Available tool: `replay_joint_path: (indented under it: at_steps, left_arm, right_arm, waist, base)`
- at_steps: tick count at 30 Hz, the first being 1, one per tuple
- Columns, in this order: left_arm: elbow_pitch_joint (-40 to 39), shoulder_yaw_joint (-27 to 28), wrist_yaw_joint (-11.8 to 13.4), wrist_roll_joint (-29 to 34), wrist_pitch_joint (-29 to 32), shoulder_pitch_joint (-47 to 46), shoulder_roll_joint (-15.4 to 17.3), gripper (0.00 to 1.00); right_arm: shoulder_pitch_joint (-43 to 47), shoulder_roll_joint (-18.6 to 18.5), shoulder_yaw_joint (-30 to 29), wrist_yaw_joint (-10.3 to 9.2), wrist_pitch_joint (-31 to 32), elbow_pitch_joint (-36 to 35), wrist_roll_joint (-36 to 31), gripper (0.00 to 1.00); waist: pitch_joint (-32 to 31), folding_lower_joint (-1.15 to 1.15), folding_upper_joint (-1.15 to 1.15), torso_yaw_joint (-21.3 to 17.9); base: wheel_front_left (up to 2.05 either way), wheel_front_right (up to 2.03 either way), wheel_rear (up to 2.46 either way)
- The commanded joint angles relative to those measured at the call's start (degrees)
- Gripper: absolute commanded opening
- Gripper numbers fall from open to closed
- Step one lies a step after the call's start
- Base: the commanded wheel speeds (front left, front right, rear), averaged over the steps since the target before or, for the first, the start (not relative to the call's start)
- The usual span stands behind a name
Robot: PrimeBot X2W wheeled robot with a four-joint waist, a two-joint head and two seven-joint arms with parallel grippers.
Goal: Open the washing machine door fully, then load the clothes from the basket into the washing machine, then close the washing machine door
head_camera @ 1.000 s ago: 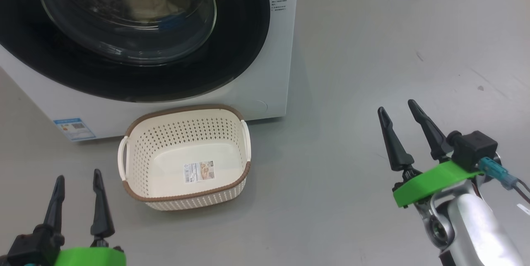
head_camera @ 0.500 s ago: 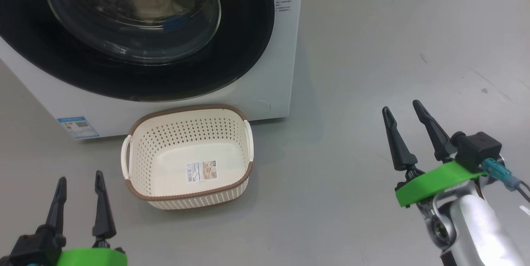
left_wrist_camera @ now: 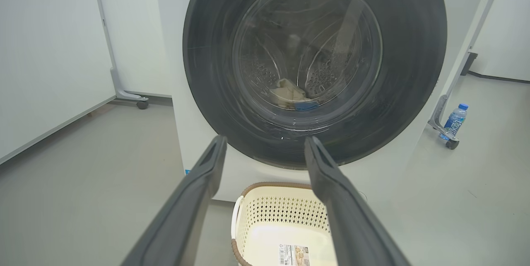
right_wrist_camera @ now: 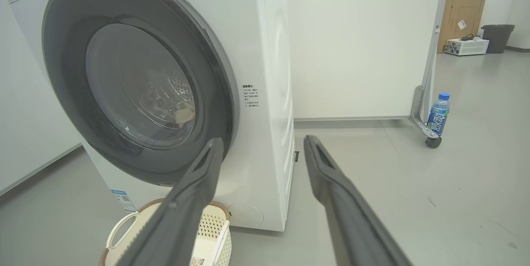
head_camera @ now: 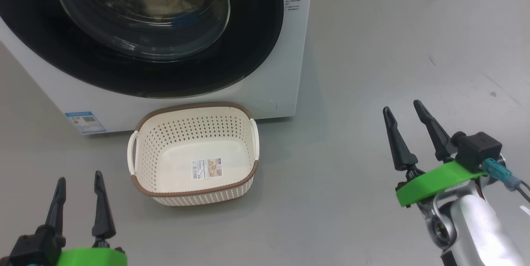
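1. two claws hang low over the floor (head_camera: 356,67): the left claw (head_camera: 79,176) and right claw (head_camera: 401,105), each with fingers apart and gripping nothing.
2. the basket (head_camera: 194,106) sits emptied just before the washing machine (head_camera: 296,59). the clothes (left_wrist_camera: 290,91) lie inside, behind the glass of the closed washing machine door (head_camera: 252,46).
3. the task looks done. best keep both arms clear of the door and check that its rim sits flush.
4. the basket's floor sticker (head_camera: 207,168), blue sticker (head_camera: 85,122) and front print (head_camera: 293,1) are too small to read.
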Motion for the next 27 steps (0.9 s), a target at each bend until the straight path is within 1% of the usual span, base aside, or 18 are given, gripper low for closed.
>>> replay_joint_path:
  at_steps: [1,21,22,24,27]
  left_arm:
    - [-1.65,2.01,0.35,0.34,-0.38,-1.1,0.49,1.0]
    - [-1.33,2.16,0.19,-0.05,-0.38,-1.99,0.49,1.0]
    - [0.44,0.05,0.15,-0.02,0.01,-0.07,-0.12,0.0]
    - [2.37,-0.1,0.15,-0.04,0.05,0.1,-0.5,0.0]
    - [3.16,0.19,0.09,-1.65,0.72,-0.28,-0.63,0.0]
  right_arm:
    - [-1.3,-0.03,0.97,-0.2,-0.14,-1.78,-0.49,1.0]
    - [-1.67,0.06,1.44,-0.2,-0.14,-1.88,-0.57,1.0]
    - [0.01,0.06,0.24,0.0,-0.01,0.2,0.03,0.0]
    - [0.59,0.35,0.39,0.01,0.0,1.89,0.06,0.0]
    - [1.03,0.4,0.31,0.01,0.28,1.97,1.79,0.0]
  waist:
    - [0.08,0.0,0.0,0.08]
    - [1.05,0.0,0.0,1.09]
    - [1.04,0.0,0.0,1.1]
    - [1.04,0.0,0.0,1.11]
    - [0.92,0.0,0.0,1.22]
  base:
    - [0.0,0.0,0.0]
    - [0.0,0.0,0.0]
    - [0.0,0.0,0.0]
    - [0.0,0.0,0.0]
    - [0.0,0.0,0.0]
